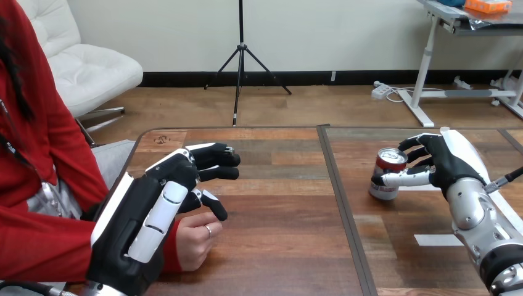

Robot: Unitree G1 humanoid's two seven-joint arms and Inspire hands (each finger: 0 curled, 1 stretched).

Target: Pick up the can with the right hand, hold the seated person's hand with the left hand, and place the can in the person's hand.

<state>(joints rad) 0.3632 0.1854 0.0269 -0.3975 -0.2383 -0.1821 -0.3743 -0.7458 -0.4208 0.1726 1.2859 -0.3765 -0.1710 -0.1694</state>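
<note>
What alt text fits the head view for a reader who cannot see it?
The right robot hand curls its fingers and thumb round an upright can at the table's right side. At the left, the left robot hand sits over the person's hand, which rests on the wood.

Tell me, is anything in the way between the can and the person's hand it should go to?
Nothing stands on the table between them. But the left robot hand sits over the person's hand, leaving most of it in view. The right robot hand is curled round the can.
</note>
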